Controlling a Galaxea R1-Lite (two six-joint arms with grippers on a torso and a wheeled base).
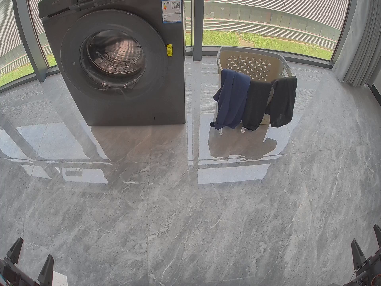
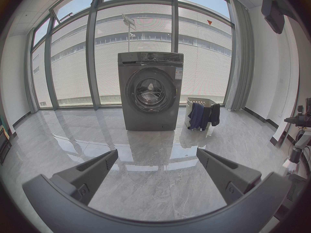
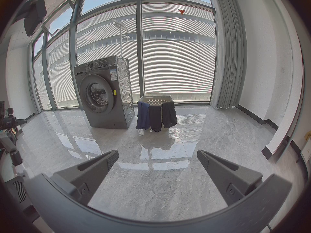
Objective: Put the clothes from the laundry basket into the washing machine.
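A dark grey washing machine (image 1: 119,56) stands at the far left by the windows, its round drum opening (image 1: 112,57) facing me. To its right sits a cream laundry basket (image 1: 254,64). Over the basket's front rim hang a blue garment (image 1: 232,98), a dark one (image 1: 256,104) and a black one (image 1: 282,100). My left gripper (image 1: 31,259) is low at the near left, open and empty. My right gripper (image 1: 367,245) is low at the near right, also open and empty. Both wrist views show the machine (image 2: 150,91) (image 3: 103,93) and basket (image 2: 201,115) (image 3: 156,112) far ahead.
Glossy grey marble floor (image 1: 190,219) stretches between me and the machine. Tall windows (image 1: 270,16) and their frame posts line the back. A curtain (image 1: 363,40) hangs at the far right.
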